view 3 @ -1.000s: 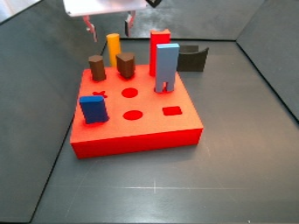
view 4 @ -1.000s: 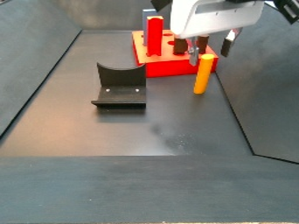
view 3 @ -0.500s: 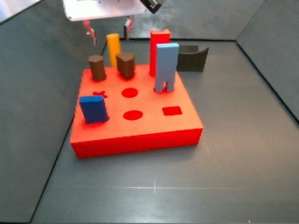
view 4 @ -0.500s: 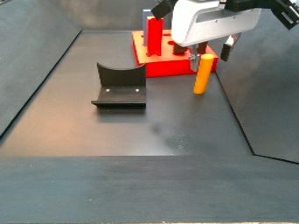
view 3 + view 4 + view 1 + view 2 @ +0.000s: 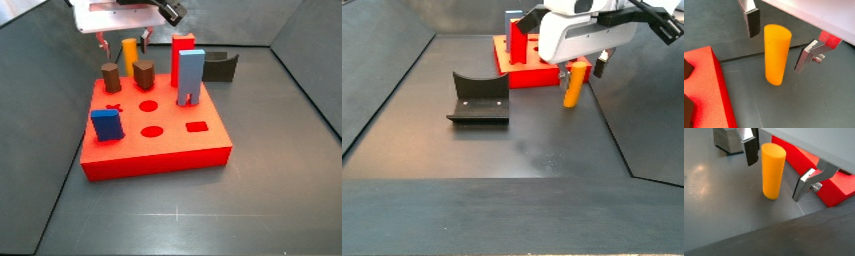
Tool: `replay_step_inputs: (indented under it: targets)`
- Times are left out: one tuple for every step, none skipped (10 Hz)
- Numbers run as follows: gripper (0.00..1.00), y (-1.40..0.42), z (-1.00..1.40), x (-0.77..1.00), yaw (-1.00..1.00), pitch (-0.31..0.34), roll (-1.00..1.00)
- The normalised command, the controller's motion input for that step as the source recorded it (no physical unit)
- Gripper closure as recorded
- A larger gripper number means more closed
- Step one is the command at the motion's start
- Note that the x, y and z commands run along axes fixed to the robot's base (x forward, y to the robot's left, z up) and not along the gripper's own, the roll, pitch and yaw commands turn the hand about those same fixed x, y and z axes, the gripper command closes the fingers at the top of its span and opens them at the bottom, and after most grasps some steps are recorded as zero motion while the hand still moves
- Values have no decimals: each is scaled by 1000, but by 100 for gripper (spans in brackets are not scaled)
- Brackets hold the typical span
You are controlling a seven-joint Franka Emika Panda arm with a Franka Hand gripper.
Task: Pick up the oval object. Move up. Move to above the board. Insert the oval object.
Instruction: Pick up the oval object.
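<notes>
The oval object (image 5: 777, 55) is a tall orange-yellow peg standing upright on the dark floor beside the red board (image 5: 704, 90). It also shows in a wrist view (image 5: 773, 170) and in both side views (image 5: 130, 51) (image 5: 576, 84). My gripper (image 5: 779, 44) is open and straddles the peg's upper part, one finger (image 5: 753, 22) on each side with gaps to the peg. The gripper also shows in a side view (image 5: 583, 62). The board (image 5: 154, 135) carries brown pegs (image 5: 143, 73), a tall blue block (image 5: 191, 77) and a red block.
The dark fixture (image 5: 477, 98) stands on the floor to one side of the board and shows in a wrist view (image 5: 729, 139). A short blue block (image 5: 106, 124) sits on the board's near corner. Grey walls enclose the floor.
My gripper has come down around the peg; its fingers now flank the upper part. The peg has not moved.
</notes>
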Motion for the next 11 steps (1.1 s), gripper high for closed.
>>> replay_step_inputs:
  targets:
    - [0,0,-86,0,0,-13,0]
    - [0,0,0,-54,0,-137,-3]
    - [0,0,0,0,0,-29,0]
    - [0,0,0,0,0,0,0]
    - [100,0,0,0,0,0,0]
    - [100,0,0,0,0,0,0]
    - [100,0,0,0,0,0,0]
    - [100,0,0,0,0,0,0]
    - [100,0,0,0,0,0,0]
    - [100,0,0,0,0,0,0]
    - [100,0,0,0,0,0,0]
